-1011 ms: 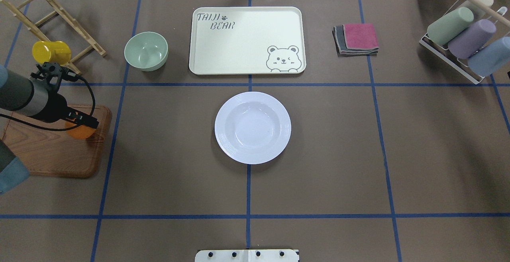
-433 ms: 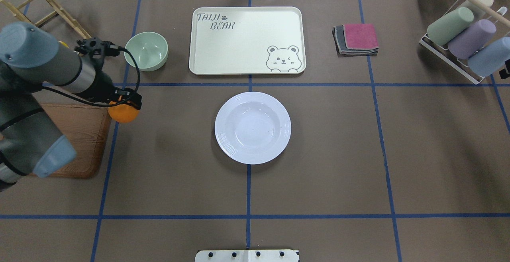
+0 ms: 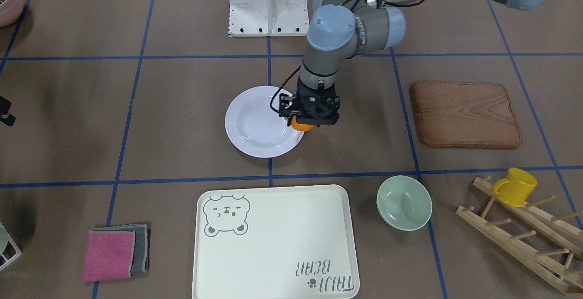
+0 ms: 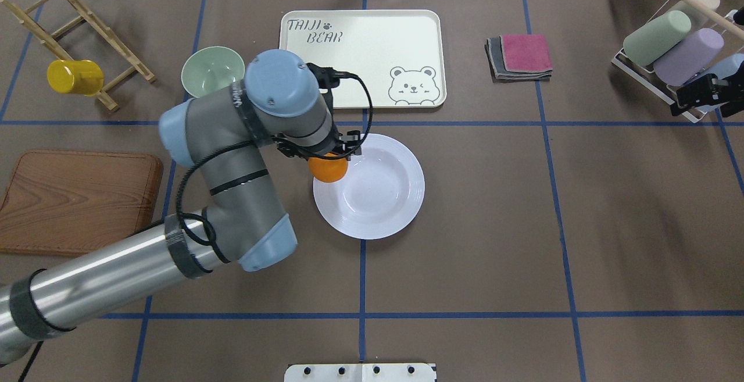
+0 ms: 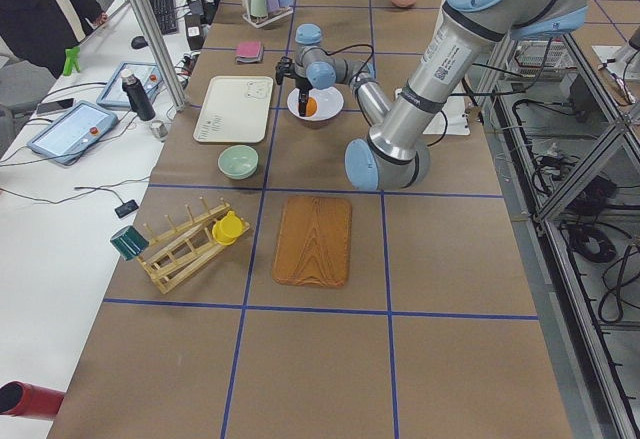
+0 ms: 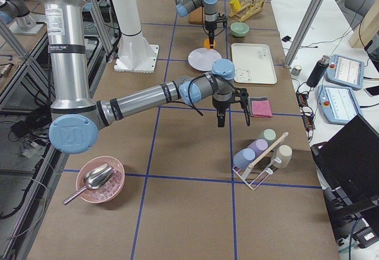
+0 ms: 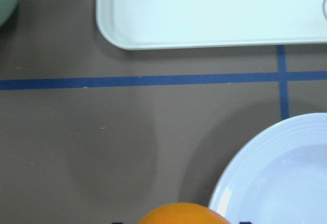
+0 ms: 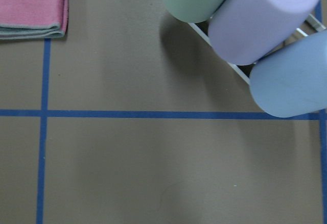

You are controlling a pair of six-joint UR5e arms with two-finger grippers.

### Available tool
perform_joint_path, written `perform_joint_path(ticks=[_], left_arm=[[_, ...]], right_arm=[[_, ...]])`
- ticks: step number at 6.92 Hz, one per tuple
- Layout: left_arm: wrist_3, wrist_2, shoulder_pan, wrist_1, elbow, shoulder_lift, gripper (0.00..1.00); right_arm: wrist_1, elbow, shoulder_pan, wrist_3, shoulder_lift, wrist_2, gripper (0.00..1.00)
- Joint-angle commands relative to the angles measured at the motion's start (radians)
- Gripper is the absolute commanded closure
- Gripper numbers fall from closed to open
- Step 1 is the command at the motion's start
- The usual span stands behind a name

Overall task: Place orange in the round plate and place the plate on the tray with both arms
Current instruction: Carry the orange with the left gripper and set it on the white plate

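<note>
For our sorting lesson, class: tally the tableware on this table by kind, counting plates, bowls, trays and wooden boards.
round plate: 1
bowls: 2
tray: 1
wooden board: 1
Total: 5

Orange (image 4: pixel 328 170) over plate (image 4: pixel 398 199) rim; tray (image 4: pixel 360 50) beyond

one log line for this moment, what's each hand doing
left hand: shut on orange, over rim of round plate | right hand: by cup rack, open | tray: no plate yet
</note>
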Motion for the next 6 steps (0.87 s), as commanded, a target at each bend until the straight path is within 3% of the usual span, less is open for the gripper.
perform_joint_path(ticks=[1,2,3,4,6], left_arm=[[-0.08,0.032,0.069,-0.026,0.092,-0.098,1.0],[-0.094,0.11,0.107,-0.036,0.102,-0.098,1.0],[-0.096,0.136,0.115,-0.103,0.114,-0.096,0.25],[-0.096,0.138,0.115,-0.125,0.111,-0.093,0.02],[-0.079,0.122,0.066,-0.098,0.047,-0.077,0.02]], right_arm=[[0.013,0.001,-0.025,0.054,0.017,0.0,0.0],[0.019,-0.001,-0.053,0.093,0.039,-0.002,0.0],[0.026,-0.001,-0.062,0.112,0.047,-0.002,0.0],[0.029,0.001,-0.062,0.155,0.054,-0.002,0.0],[0.133,0.001,-0.084,0.451,0.08,0.0,0.0]])
